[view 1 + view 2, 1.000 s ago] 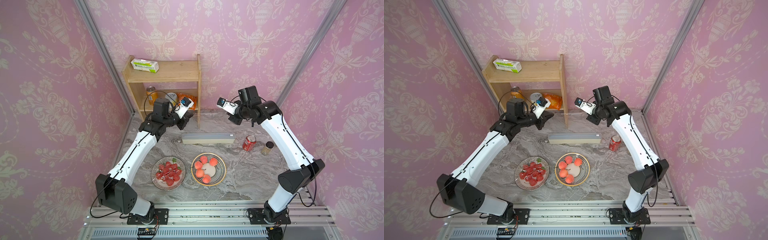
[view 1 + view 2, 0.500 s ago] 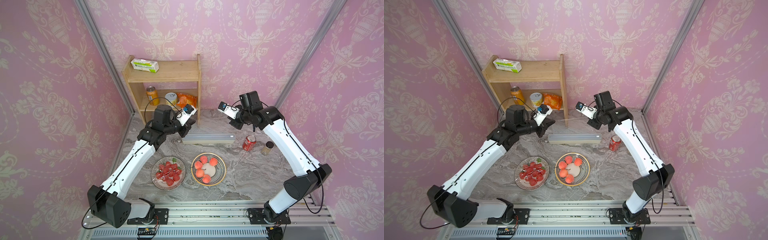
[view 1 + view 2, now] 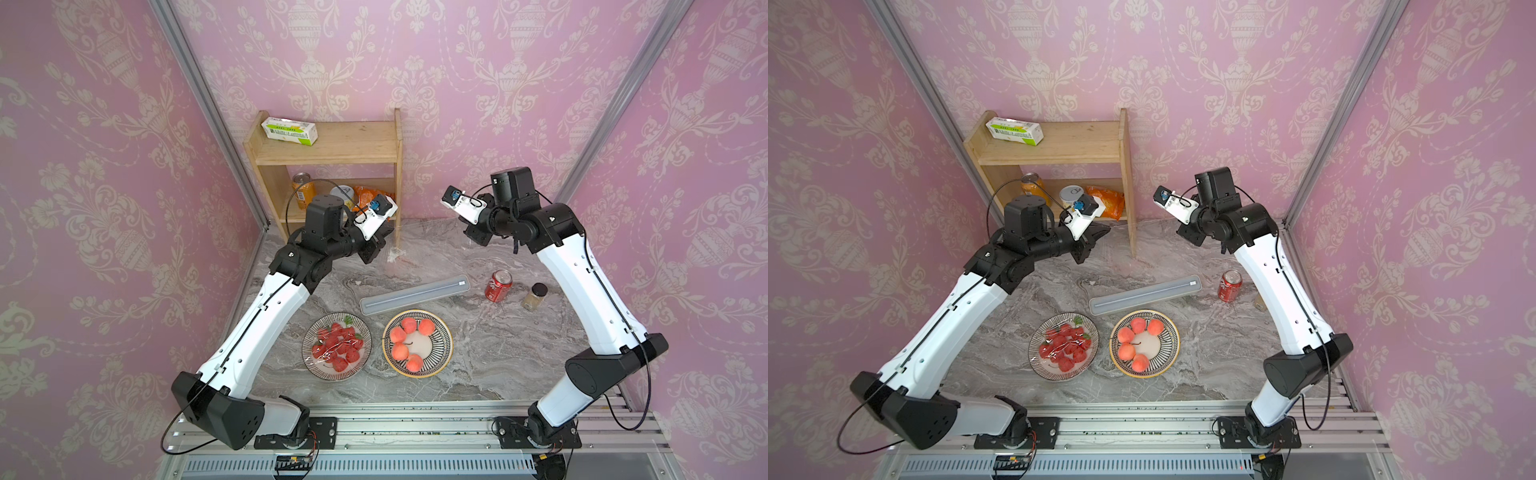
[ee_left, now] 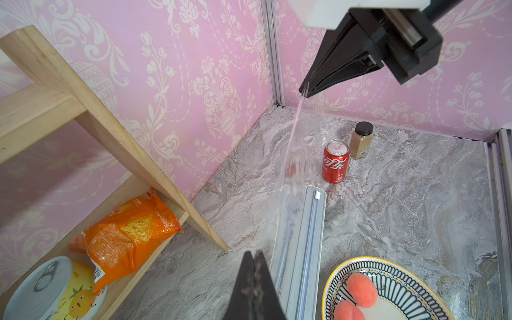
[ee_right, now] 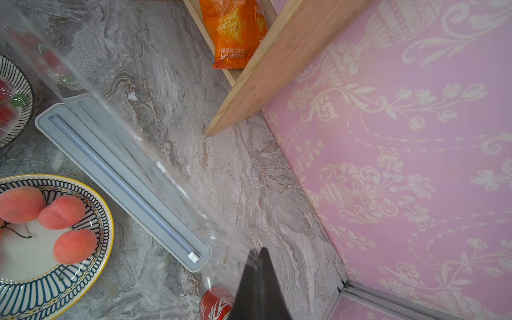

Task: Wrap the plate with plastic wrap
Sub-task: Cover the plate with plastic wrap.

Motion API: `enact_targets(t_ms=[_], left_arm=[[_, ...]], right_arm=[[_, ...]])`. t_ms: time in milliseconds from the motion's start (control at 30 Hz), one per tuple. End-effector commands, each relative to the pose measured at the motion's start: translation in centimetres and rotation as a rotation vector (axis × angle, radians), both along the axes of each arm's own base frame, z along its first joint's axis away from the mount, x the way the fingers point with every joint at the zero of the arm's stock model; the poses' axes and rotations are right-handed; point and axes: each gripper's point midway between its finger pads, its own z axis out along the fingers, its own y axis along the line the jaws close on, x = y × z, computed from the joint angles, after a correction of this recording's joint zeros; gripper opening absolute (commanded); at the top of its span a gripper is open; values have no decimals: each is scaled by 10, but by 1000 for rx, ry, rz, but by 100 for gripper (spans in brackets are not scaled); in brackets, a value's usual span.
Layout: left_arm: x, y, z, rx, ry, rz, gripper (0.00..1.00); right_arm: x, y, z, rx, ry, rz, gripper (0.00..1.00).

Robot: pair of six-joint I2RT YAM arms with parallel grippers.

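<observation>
The clear plastic wrap point(image 4: 291, 155) hangs as a stretched sheet above the back of the table and runs down to its long grey-topped dispenser box point(image 3: 415, 294). My left gripper point(image 3: 390, 229) is shut on one upper corner of the film, and my right gripper point(image 3: 466, 229) is shut on the other. In the wrist views, the left gripper point(image 4: 253, 253) and right gripper point(image 5: 259, 250) each show jaws pressed together. In front of the box, a yellow-rimmed striped plate point(image 3: 440, 328) holds peaches and is uncovered. A second striped plate point(image 3: 309, 357), with strawberries, has glossy film over it.
A red cola can point(image 3: 498, 285) and a spice jar point(image 3: 535, 296) stand to the right of the box. At the back left, a wooden shelf point(image 3: 332, 145) holds a green-and-white carton point(image 3: 289, 131), with cans and an orange chips bag point(image 4: 130, 230) below.
The dispenser box has slid toward the plates and turned askew. Both arms have shifted while staying shut on the film, which is now drawn up from the box.
</observation>
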Motion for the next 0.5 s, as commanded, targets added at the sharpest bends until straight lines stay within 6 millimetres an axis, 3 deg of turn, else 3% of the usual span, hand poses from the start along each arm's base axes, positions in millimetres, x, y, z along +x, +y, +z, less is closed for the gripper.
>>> enact_targets(t_ms=[0, 267, 467], left_arm=[[0, 2, 17, 6, -69, 7, 0], [4, 4, -3, 31, -35, 27, 0], [-23, 10, -32, 17, 68, 13, 0]], right_arm=[[-6, -2, -5, -1, 24, 6, 0], [-9, 0, -19, -8, 67, 8, 0], [-38, 2, -39, -2, 147, 46, 0]])
